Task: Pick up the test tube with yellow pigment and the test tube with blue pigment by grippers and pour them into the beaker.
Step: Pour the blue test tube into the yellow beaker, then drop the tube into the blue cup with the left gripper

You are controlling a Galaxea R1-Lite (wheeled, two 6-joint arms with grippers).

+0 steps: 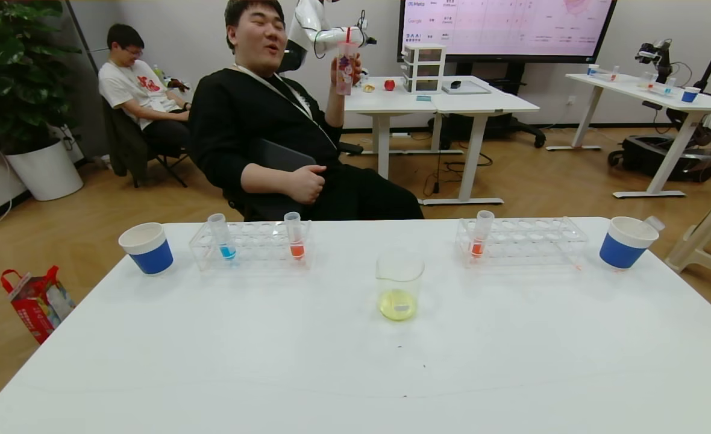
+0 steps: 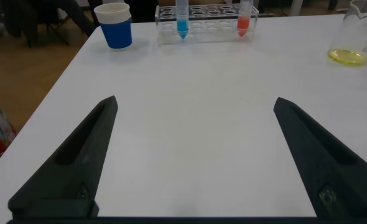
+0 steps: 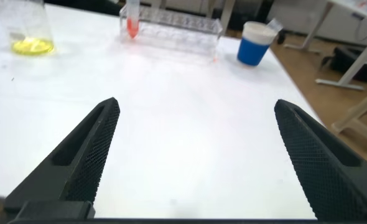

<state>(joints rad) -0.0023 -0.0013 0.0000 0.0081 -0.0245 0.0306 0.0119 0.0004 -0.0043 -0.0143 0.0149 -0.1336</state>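
The beaker stands mid-table with a shallow pool of yellow liquid in its bottom; it also shows in the left wrist view and the right wrist view. The test tube with blue pigment stands upright at the left end of the left rack. The test tube with yellow pigment is in the right paper cup. My left gripper is open over bare table, well short of the blue tube. My right gripper is open too, with nothing between its fingers. Neither gripper shows in the head view.
Orange-red tubes stand in the left rack and the right rack. Blue-and-white paper cups sit at the far left and far right; a clear piece pokes out of the right one. A seated person is behind the table.
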